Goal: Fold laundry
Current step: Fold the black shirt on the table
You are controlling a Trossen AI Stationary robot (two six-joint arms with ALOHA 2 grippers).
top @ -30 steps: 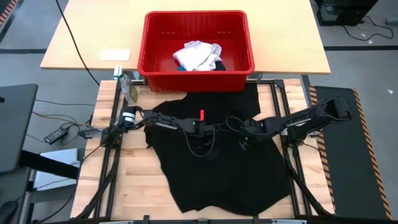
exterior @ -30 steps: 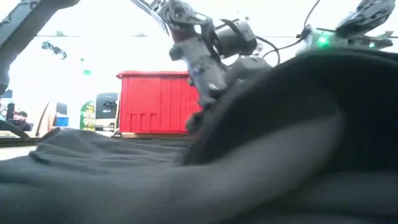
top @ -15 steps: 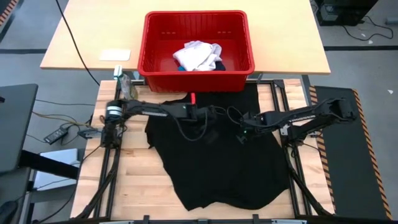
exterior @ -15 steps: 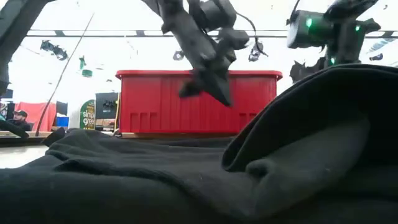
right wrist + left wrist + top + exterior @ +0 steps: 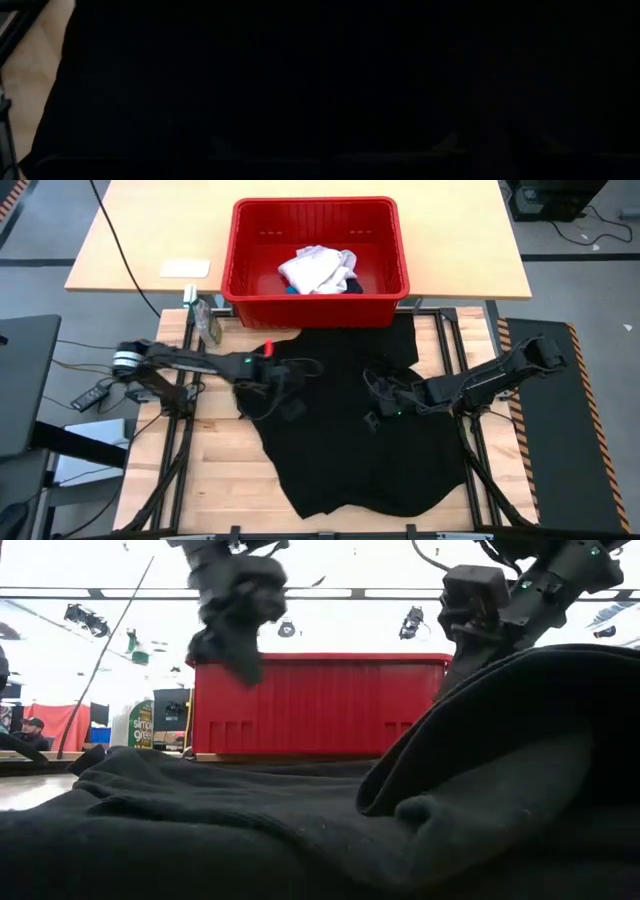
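The black shirt [image 5: 350, 430] lies spread over the middle of the slatted table [image 5: 215, 480], its far edge just under the red basket [image 5: 245, 285] at the table's far edge, its near hem close to the near edge. In the basket sit the white garment [image 5: 315, 268] and, beside it, a small blue piece [image 5: 290, 290]. The left gripper [image 5: 292, 380] hangs over the shirt's left part, toward the table's left edge; its jaws are parted. The right gripper [image 5: 375, 402] is low over the shirt's middle, by a raised fold; its jaws cannot be judged. Both wrist views show almost only dark cloth
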